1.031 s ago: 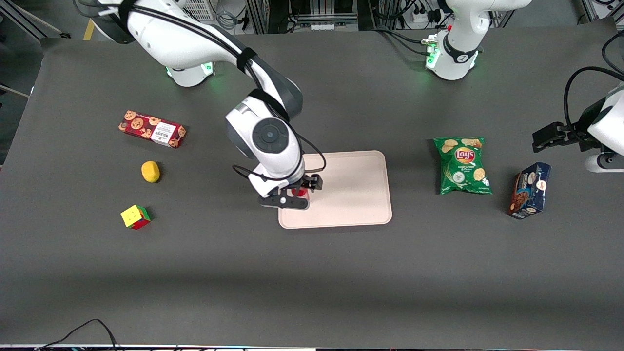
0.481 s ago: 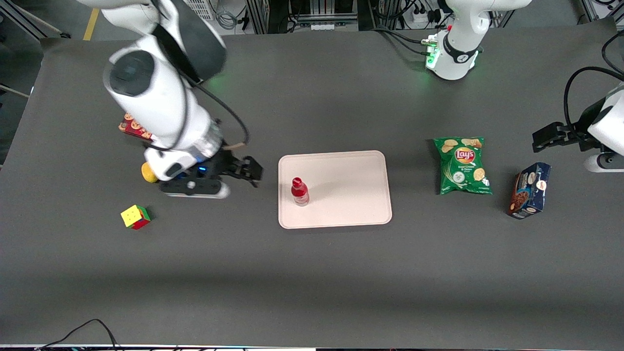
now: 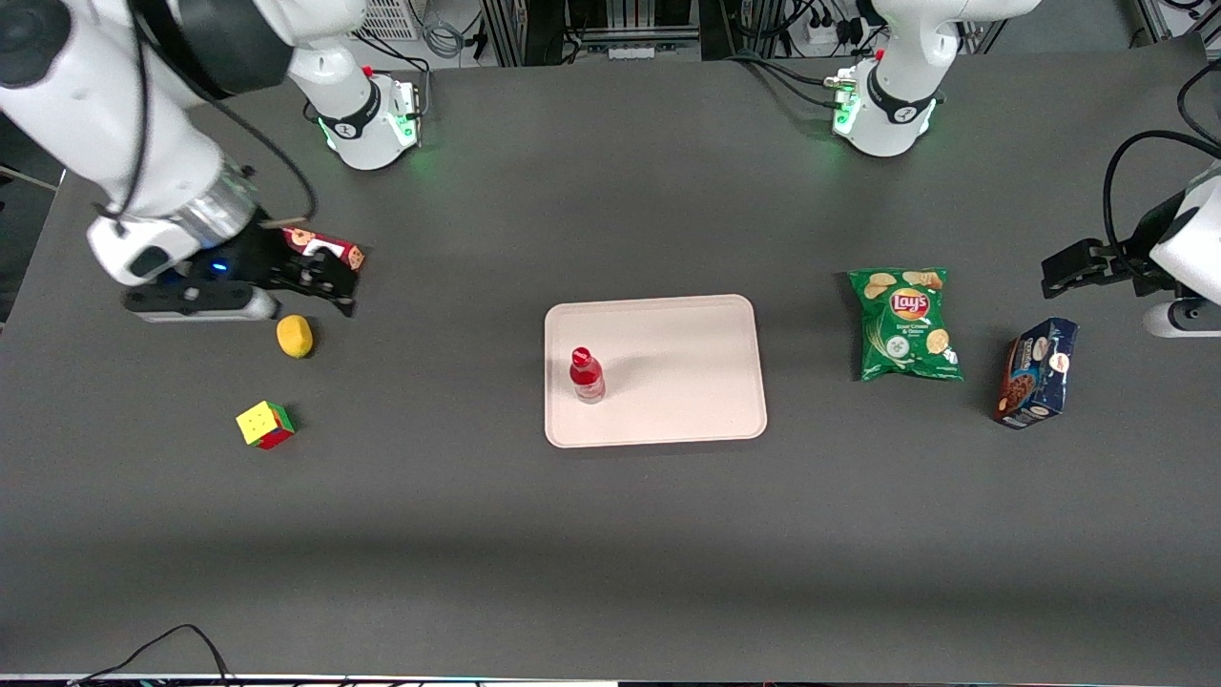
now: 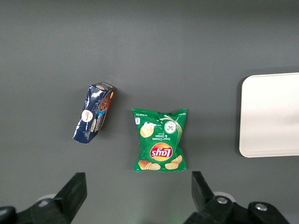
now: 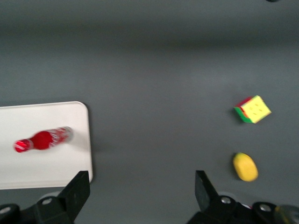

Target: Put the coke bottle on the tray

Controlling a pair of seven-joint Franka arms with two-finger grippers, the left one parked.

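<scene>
Pulled well away from the tray since a moment ago, the gripper [image 3: 329,281] now hangs toward the working arm's end of the table, fingers spread and holding nothing, over the red cookie box [image 3: 329,250] and just above the yellow lemon [image 3: 295,336]. Nearer the front camera sits a colourful cube [image 3: 264,425]. The coke bottle [image 3: 586,374] stands upright on the tray [image 3: 687,382], near its edge toward the working arm. Further along lie a green chip bag [image 3: 904,322] and a blue box [image 3: 1036,372].
</scene>
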